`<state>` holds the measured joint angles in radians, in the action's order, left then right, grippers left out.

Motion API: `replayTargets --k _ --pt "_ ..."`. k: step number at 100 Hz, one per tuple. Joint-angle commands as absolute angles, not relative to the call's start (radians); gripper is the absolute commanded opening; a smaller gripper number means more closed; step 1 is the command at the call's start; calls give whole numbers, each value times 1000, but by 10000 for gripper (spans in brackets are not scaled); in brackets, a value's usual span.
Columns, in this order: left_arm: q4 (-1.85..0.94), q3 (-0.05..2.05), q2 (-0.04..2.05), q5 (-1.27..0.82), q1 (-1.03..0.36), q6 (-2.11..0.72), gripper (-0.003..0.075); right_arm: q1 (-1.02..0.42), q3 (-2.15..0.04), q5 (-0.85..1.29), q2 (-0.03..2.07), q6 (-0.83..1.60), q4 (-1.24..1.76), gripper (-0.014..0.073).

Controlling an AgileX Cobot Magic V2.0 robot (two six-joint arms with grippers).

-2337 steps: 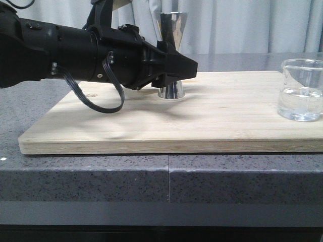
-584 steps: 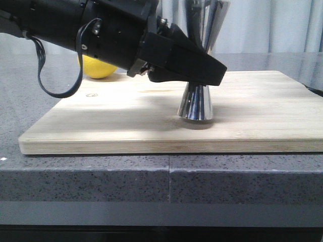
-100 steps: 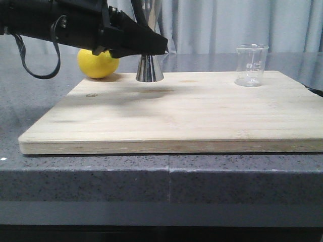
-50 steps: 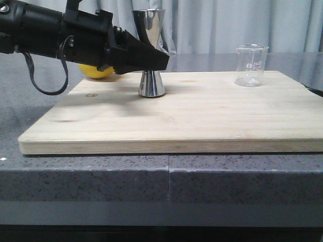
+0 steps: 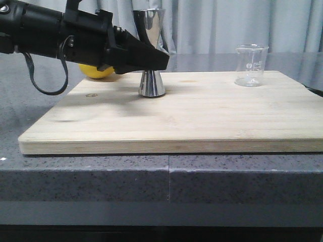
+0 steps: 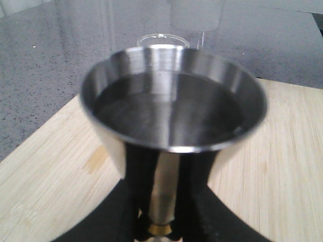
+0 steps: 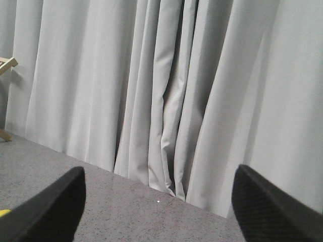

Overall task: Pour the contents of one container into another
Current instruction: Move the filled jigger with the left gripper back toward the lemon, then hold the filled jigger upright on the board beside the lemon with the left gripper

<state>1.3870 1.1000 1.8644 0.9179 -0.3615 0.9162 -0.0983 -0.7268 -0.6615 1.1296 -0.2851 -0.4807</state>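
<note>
Jigger stands on the board [image 5: 202, 116], left end effector [image 5: 154, 58] clamped at its waist. Beaker [image 5: 251, 65] stands empty, well apart. I judge pouring complete; next, release. Right end effector [image 7: 156, 201] gapes wide.

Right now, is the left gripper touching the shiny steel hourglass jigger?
Touching. The left wrist view shows the left gripper with black fingers pressed against both sides of the shiny steel hourglass jigger at its waist.

Front camera low at table edge (wrist cameras close-up).
</note>
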Motion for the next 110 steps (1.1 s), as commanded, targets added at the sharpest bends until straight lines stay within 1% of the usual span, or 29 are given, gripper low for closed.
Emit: replayTargets --k 1,110 --pt "1286 1134 1821 980 -360 915 63 -93 -752 -726 1105 -286 -463 540" --pt "1356 1134 1821 959 -360 913 63 -93 -752 -726 1105 -286 -463 540"
